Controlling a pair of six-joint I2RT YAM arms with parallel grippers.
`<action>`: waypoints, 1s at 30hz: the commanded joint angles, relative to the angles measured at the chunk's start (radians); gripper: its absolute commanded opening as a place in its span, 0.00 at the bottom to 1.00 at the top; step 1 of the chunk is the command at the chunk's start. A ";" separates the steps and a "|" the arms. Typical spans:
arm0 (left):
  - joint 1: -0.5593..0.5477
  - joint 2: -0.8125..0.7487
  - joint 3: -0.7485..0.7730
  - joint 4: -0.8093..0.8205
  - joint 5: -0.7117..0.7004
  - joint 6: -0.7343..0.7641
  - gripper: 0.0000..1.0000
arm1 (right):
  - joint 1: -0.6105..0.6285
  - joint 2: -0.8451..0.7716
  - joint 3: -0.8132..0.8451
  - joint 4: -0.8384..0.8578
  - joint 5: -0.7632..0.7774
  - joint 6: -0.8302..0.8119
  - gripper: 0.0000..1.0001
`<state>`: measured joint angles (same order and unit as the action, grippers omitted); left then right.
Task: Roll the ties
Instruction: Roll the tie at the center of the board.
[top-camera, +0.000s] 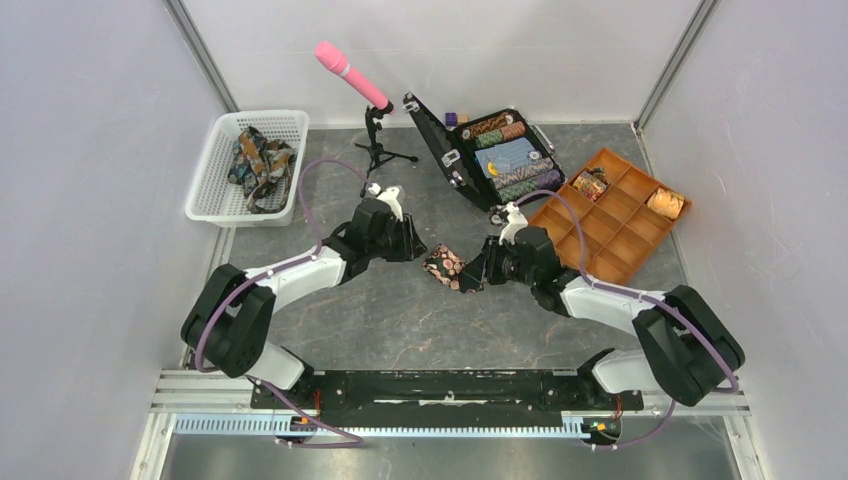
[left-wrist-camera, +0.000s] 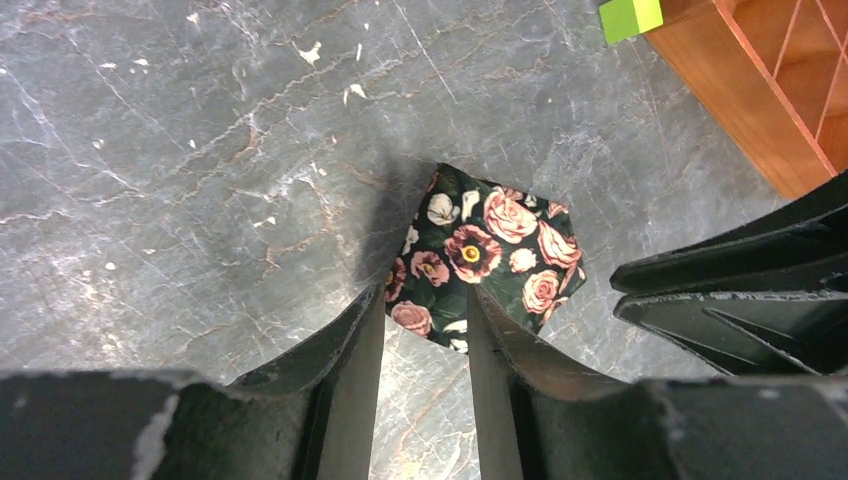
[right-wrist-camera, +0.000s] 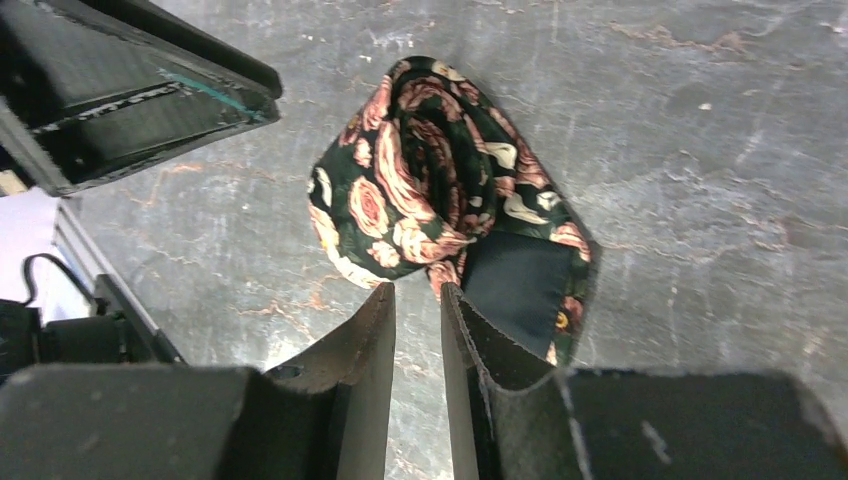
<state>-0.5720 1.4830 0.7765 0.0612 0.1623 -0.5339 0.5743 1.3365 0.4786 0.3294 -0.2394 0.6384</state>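
Tie (top-camera: 444, 267), rose-printed and half coiled, lies on the surface (top-camera: 400, 320) between our claws, its flat tail beside the barely parted right claw (right-wrist-camera: 417, 292), its opposite corner at the part-open left claw (left-wrist-camera: 425, 300); we judge neither grips

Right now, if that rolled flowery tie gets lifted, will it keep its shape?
Probably not: the tie is soft fabric, loosely coiled, with a flat end sticking out, so it may unroll. It looks light and would likely sag, not roll.
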 joint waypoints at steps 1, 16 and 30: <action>0.022 0.010 0.035 0.081 -0.001 0.067 0.43 | 0.006 0.037 0.018 0.200 -0.097 0.095 0.29; 0.041 0.099 0.047 0.182 0.028 0.149 0.60 | 0.013 0.215 0.049 0.422 -0.172 0.232 0.28; 0.044 0.207 0.019 0.350 0.209 0.127 0.85 | 0.013 0.287 0.093 0.312 -0.118 0.211 0.26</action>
<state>-0.5316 1.6939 0.7975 0.3050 0.3256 -0.4305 0.5827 1.6039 0.5369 0.6621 -0.3798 0.8562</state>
